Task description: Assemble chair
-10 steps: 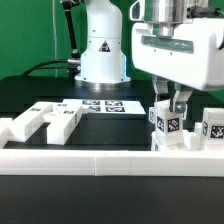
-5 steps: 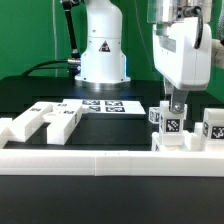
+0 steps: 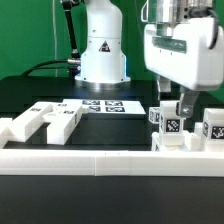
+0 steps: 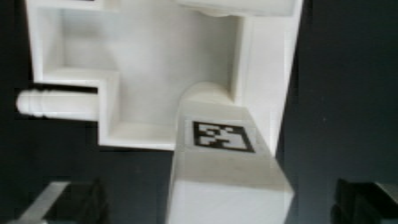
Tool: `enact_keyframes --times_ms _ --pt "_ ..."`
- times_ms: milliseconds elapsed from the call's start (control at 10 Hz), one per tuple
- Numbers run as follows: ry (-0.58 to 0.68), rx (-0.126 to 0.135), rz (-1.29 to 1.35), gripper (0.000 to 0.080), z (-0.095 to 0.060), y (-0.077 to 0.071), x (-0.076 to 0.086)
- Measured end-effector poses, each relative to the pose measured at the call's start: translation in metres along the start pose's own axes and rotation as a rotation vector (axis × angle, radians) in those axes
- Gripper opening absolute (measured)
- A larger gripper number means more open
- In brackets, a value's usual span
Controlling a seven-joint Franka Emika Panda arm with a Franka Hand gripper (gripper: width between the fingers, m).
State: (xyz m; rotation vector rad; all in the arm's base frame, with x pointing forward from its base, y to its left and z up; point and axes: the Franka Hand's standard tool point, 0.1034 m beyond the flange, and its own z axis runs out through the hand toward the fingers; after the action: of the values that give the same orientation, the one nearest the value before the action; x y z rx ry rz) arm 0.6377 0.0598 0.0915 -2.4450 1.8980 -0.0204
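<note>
A white chair post with square tags stands upright at the exterior view's right, just behind the long white rail. My gripper hangs right over it, open, its fingers straddling the post's top. In the wrist view the tagged post runs between my gripper, with a dark gap on each side and the fingertips apart from it. Beyond it lies a white chair frame piece with a short peg. Nothing is held.
Two white chair parts lie at the exterior view's left. Another tagged white part stands at the far right. The marker board lies flat in front of the arm's base.
The jaws have spread apart and let go of the tagged post. The hand has turned about its own axis.
</note>
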Motion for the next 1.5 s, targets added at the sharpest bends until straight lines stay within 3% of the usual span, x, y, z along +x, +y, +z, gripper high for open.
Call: enact_keyframes --times_ms 1000,1500 --pt "0.009 0.003 -0.903 0.0649 0.0026 0.0016 0.0056" --pt "0.020 0.007 -1.106 0.0649 0.0021 0.0001 0.0065"
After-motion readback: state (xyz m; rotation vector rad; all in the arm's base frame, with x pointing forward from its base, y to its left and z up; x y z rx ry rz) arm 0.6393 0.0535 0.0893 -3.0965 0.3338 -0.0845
